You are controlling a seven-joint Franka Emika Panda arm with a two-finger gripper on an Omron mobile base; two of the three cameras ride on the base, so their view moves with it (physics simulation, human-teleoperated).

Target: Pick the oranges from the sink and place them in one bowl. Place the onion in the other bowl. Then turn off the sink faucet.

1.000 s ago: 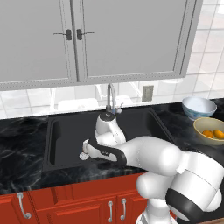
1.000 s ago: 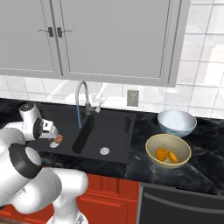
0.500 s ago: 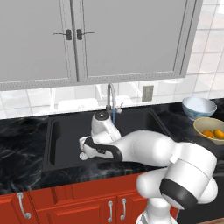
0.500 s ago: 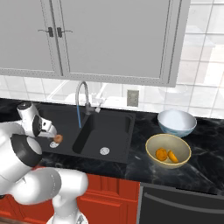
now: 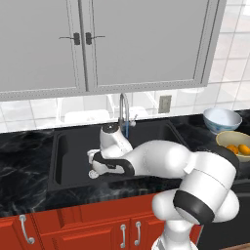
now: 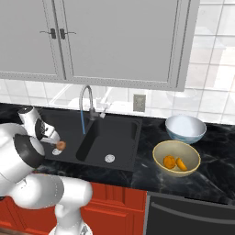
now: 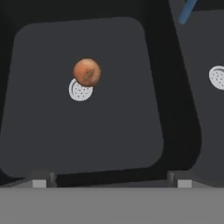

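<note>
The reddish-brown onion (image 7: 87, 72) lies in the left basin of the black sink (image 5: 63, 146), just beside that basin's drain (image 7: 80, 91); it also shows as the onion (image 6: 60, 145). My gripper (image 5: 93, 165) hovers above this basin, open and holding nothing, with the onion ahead of it and well clear of the fingertips (image 7: 39, 180). Two oranges (image 6: 170, 161) rest in the yellow-tan bowl (image 6: 161, 149). The pale blue-white bowl (image 6: 185, 128) stands behind it. From the silver faucet (image 6: 85, 103) a blue stream of water (image 6: 83, 124) runs into the sink.
A divider separates the left basin from the right one, whose drain (image 6: 109, 158) lies bare. Black marble counter (image 5: 24, 161) surrounds the sink. Grey wall cabinets (image 5: 97, 44) hang above, and red base cabinets (image 5: 73, 224) sit below the counter edge.
My hand has crept slightly to the left over the left basin. The onion, oranges and bowls have stayed put, and the water keeps running.
</note>
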